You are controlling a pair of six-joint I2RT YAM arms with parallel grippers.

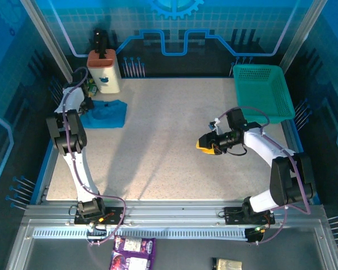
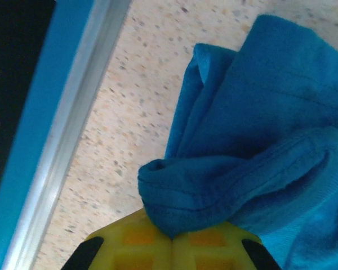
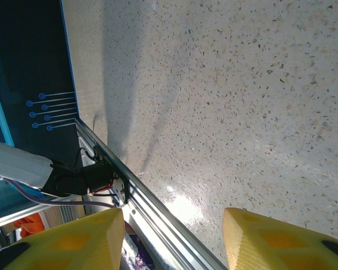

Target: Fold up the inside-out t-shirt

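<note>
Item under task: plain medium-blue soft cloth t-shirt point(image 1: 106, 114), lying bunched on the speckled beige tabletop point(image 1: 169, 169) at ten o'clock, close to the table's left edge.

Left gripper point(image 2: 172, 241): yellow jaws closed tight on a rolled, stitched hem of the garment. The pinch at an edge is judged to be for drawing the cloth out toward open table.

Right gripper point(image 1: 204, 144): jaws roughly half apart, nothing between them, hanging above bare table at three o'clock. It is judged to be holding clear of the cloth.

Teal-green plastic mesh basket point(image 1: 263, 93) sits at two o'clock, well apart from the garment.
</note>
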